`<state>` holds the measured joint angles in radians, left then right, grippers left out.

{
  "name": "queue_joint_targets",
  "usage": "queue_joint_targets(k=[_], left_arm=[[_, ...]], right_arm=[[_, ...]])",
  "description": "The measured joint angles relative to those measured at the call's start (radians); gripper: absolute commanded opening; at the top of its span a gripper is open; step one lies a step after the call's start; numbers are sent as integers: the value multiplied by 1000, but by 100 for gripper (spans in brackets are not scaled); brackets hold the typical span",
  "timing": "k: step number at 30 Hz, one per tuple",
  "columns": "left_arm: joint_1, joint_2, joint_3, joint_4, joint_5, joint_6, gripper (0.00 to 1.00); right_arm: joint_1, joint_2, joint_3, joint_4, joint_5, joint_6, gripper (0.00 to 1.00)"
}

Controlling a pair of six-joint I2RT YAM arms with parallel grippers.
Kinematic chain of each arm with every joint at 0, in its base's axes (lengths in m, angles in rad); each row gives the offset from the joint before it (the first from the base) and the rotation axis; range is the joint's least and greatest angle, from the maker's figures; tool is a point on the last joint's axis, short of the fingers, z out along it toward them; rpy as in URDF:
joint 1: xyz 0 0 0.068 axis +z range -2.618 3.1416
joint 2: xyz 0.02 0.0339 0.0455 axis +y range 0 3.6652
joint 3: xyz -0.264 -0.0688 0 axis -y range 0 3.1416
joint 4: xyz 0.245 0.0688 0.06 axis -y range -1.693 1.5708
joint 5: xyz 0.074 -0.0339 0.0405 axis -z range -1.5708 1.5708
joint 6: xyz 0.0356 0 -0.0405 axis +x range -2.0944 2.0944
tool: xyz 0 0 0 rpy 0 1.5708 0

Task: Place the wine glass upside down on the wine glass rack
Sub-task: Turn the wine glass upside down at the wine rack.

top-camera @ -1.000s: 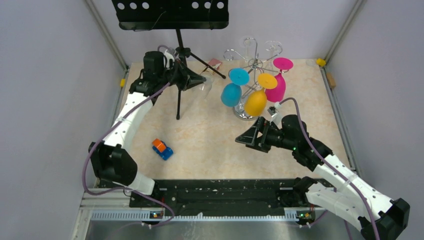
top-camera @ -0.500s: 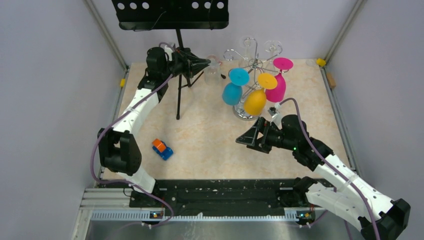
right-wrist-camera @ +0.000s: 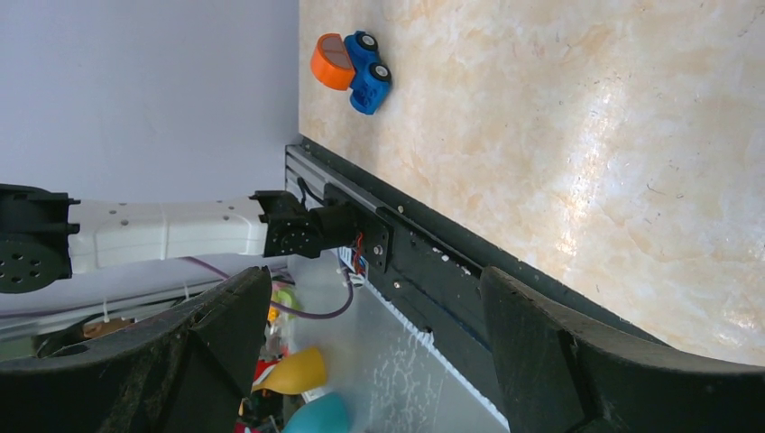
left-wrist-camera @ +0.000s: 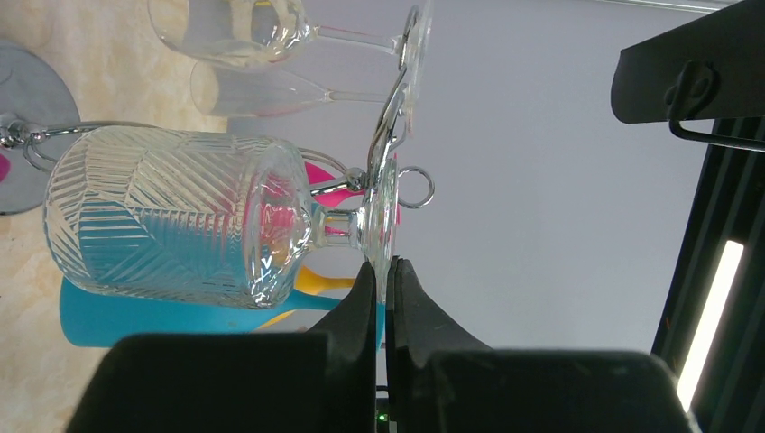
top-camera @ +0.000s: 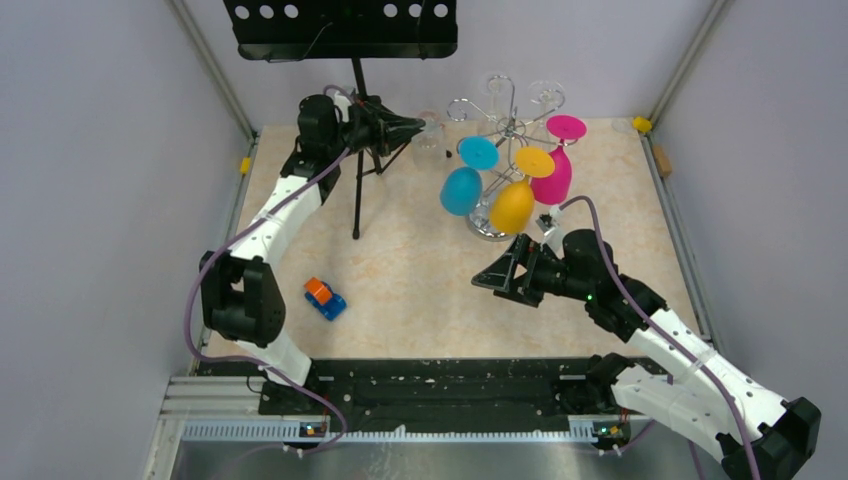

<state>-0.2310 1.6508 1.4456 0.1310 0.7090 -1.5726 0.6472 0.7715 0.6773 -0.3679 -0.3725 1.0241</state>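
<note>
The left gripper (left-wrist-camera: 385, 271) is closed on the rim of the foot of the clear glass (left-wrist-camera: 171, 216), its two fingers (left-wrist-camera: 361, 298) pinching the thin disc edge-on. In the wrist view the glass lies sideways, its ribbed bowl to the left and the foot to the right. A chrome hook arm of the rack (left-wrist-camera: 390, 135), ending in a small ring, runs just beside the foot and stem; whether the wire touches the glass cannot be told. Beyond it two other clear glasses (left-wrist-camera: 244, 27) hang on the rack, and parts of a pink, a yellow and a blue glass show behind the bowl.

From above, the left gripper (top-camera: 408, 127) is stretched out at the far side of the table (top-camera: 420, 260), past the leg of the black music stand (top-camera: 355, 30), and the glass (top-camera: 430, 138) is held in the air just left of the rack (top-camera: 505, 125). A blue glass (top-camera: 462, 188), a yellow glass (top-camera: 512, 205) and a pink glass (top-camera: 552, 178) hang upside down on the rack.

The right gripper (top-camera: 492, 278) hovers with its jaws wide apart and nothing between them, near the rack's round base. A toy car (top-camera: 325, 298) lies on the table, well apart from both grippers.
</note>
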Motion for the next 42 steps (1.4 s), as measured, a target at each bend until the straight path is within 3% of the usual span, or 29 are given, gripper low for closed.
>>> queue_joint_targets(k=[42], left_arm=[[-151,106,130,19,-49,-31,0]], right_arm=[[0,-32,0,-23,10,18,87]])
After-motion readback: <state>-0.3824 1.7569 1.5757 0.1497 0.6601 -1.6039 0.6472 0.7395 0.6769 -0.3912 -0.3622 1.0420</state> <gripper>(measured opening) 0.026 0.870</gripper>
